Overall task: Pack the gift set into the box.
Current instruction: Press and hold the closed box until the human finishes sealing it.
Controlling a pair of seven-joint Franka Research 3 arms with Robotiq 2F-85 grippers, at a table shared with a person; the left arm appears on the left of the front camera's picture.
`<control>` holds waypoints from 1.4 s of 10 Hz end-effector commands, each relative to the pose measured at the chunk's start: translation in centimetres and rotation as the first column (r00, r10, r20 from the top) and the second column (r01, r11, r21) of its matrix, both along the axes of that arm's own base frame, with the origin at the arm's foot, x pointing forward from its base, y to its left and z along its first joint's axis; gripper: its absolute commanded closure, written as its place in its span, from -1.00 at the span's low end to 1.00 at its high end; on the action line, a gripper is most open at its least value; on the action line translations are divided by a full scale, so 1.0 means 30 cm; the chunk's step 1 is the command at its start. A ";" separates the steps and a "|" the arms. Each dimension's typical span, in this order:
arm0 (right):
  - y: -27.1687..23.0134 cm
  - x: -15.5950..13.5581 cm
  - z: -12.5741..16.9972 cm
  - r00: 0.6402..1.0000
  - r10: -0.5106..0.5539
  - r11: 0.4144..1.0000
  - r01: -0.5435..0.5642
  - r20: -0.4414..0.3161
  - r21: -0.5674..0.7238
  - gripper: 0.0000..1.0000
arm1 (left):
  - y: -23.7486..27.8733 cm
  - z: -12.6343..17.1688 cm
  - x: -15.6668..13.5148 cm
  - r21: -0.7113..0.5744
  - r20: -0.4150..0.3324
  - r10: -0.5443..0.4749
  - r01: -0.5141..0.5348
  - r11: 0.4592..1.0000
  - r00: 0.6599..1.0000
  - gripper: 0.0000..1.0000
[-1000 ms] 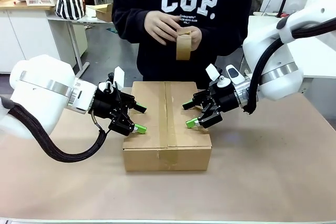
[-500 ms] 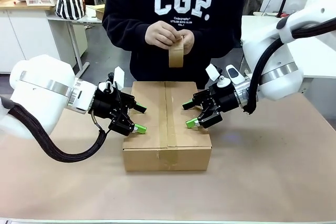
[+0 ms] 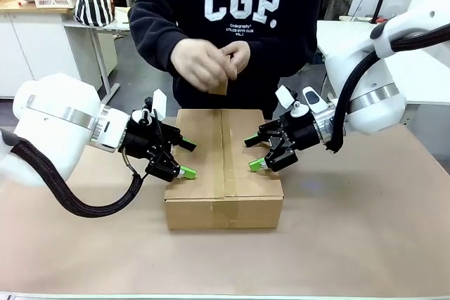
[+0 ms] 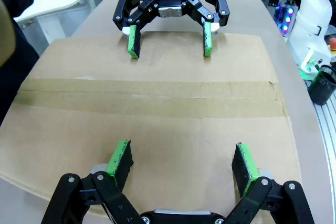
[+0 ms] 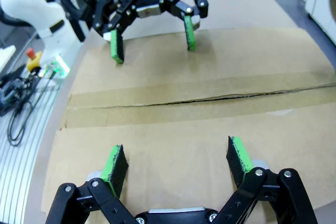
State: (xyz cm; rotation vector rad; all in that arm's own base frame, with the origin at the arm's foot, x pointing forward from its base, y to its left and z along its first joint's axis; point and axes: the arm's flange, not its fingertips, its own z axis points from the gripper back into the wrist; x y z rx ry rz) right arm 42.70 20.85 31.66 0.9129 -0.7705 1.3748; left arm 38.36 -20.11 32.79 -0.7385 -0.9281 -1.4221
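Note:
The box (image 3: 223, 173) lies in the middle of the table with its top flaps folded shut. A strip of brown tape (image 4: 152, 97) runs along its seam, and a dark crack (image 5: 252, 95) still shows along part of that seam. My left gripper (image 3: 186, 159) is open, its green pads resting over the box's left flap (image 4: 181, 159). My right gripper (image 3: 252, 153) is open over the right flap (image 5: 178, 163). Each wrist view shows the other gripper facing it across the seam. The gift set is hidden.
A person in a dark sweatshirt stands at the far side, both hands (image 3: 204, 61) holding a brown tape roll (image 3: 221, 83) just above the box's far edge. Brown paper covers the table (image 3: 351, 230). Cables and a stop button (image 5: 32, 59) lie off the table's edge.
The person's hands have brought the tape roll down and to the left, closer to the box's far edge. Both grippers have stayed where they were.

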 end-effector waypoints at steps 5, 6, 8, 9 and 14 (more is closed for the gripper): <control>-0.005 -0.003 -0.010 1.000 -0.004 1.000 0.004 -0.003 -0.007 -1.00 | -0.009 -0.002 -0.005 0.005 0.010 0.009 -0.009 1.000 1.000 -1.00; -0.005 -0.003 -0.010 1.000 -0.004 1.000 0.004 -0.003 -0.007 -1.00 | -0.009 -0.002 -0.005 0.005 0.010 0.009 -0.009 1.000 1.000 -1.00; -0.005 -0.003 -0.010 1.000 -0.004 1.000 0.004 -0.003 -0.007 -1.00 | -0.009 -0.002 -0.005 0.005 0.010 0.009 -0.009 1.000 1.000 -1.00; -0.005 -0.003 -0.010 1.000 -0.004 1.000 0.004 -0.003 -0.007 -1.00 | -0.009 -0.002 -0.005 0.005 0.010 0.009 -0.009 1.000 1.000 -1.00; -0.005 -0.003 -0.010 1.000 -0.004 1.000 0.004 -0.003 -0.007 -1.00 | -0.009 -0.002 -0.005 0.005 0.010 0.009 -0.009 1.000 1.000 -1.00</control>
